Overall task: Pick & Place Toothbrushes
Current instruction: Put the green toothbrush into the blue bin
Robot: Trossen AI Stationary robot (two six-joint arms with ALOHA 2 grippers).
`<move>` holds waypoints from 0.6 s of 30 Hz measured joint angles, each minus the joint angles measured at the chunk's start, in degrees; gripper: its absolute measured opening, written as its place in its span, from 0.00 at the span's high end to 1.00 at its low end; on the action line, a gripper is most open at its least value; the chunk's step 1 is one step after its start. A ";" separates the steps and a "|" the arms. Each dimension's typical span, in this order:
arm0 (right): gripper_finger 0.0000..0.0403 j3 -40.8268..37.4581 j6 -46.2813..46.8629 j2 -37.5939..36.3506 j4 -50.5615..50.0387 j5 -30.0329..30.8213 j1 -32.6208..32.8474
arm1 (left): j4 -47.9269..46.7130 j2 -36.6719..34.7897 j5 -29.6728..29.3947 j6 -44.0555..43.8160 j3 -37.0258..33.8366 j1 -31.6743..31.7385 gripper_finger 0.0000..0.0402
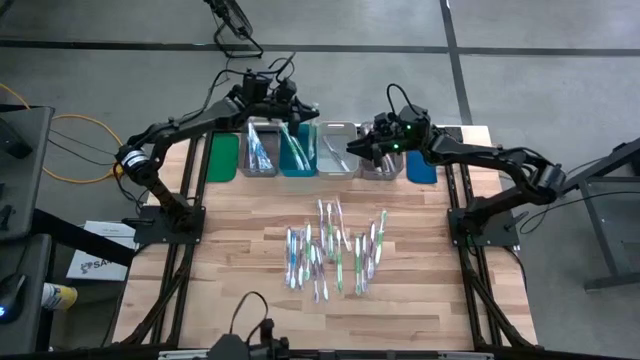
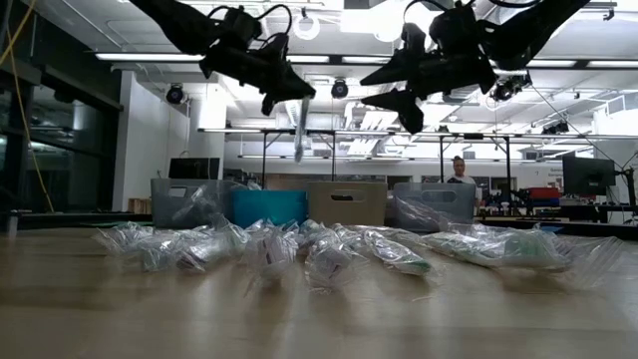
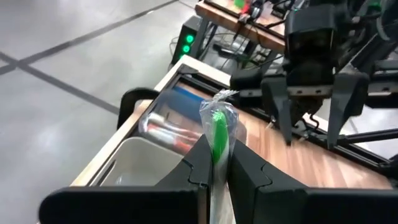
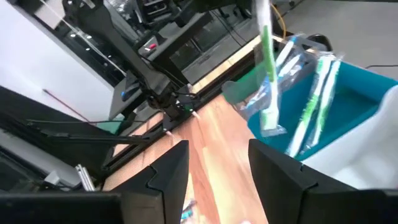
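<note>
1. Toothbrushes [image 1: 335, 250] in clear wrappers lie scattered across the middle of the wooden tabletop [image 1: 240, 215] in the high view. Along the far edge stands a row of bins, among them a teal bin [image 1: 298, 150] and a grey bin [image 1: 338, 150]. The left gripper [image 1: 300, 112] hangs over the teal bin, the right gripper [image 1: 358, 148] just beside the grey one.
2. Low view: the left gripper [image 2: 289, 95] is clamped on a wrapped toothbrush [image 2: 302, 128] that hangs down above the bins; the right gripper [image 2: 399, 85] has its fingers apart and empty.
3. Left wrist view: the left fingers [image 3: 196, 168] pinch the green-handled wrapped brush [image 3: 219, 134] upright.
4. Right wrist view: the right fingers [image 4: 168, 165] stand apart with nothing between them; the teal bin [image 4: 354, 93] holds several brushes.
</note>
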 joint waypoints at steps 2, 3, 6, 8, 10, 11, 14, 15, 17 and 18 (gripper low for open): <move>0.61 0.00 -1.13 -0.85 -1.77 0.05 -0.36 | -0.77 0.00 -0.04 0.00 0.00 0.76 0.95; 0.61 0.00 -1.70 -1.33 -2.72 0.11 -0.67 | -1.27 0.00 -0.30 0.00 0.00 1.12 0.95; 0.61 0.00 -2.85 -2.48 -4.86 0.40 -1.32 | -2.60 0.00 -1.42 0.35 0.00 1.99 0.95; 0.61 0.00 -2.96 -2.79 -5.78 0.42 -1.78 | -3.73 0.00 -2.16 0.42 0.00 2.37 0.95; 0.61 -0.02 -2.99 -2.88 -6.59 0.43 -2.21 | -5.29 0.00 -2.82 0.42 -0.07 2.92 0.95; 0.61 -0.02 -3.10 -2.90 -6.81 0.43 -2.31 | -5.51 0.00 -3.04 0.41 -0.39 3.11 0.95; 0.61 -0.02 -4.04 -2.95 -8.51 0.45 -2.29 | -5.50 0.00 -4.33 -1.13 -2.27 3.40 0.95; 0.61 -0.02 -4.23 -2.95 -9.00 0.44 -2.28 | -5.33 -0.05 -5.20 -1.67 -3.04 3.40 0.95; 0.61 -0.02 -4.26 -2.95 -9.44 0.43 -2.26 | -4.54 -0.17 -6.30 -3.54 -4.56 3.38 0.95; 0.61 -0.02 -4.29 -2.95 -9.54 0.41 -2.26 | -3.86 -0.17 -6.84 -4.70 -5.14 3.27 0.95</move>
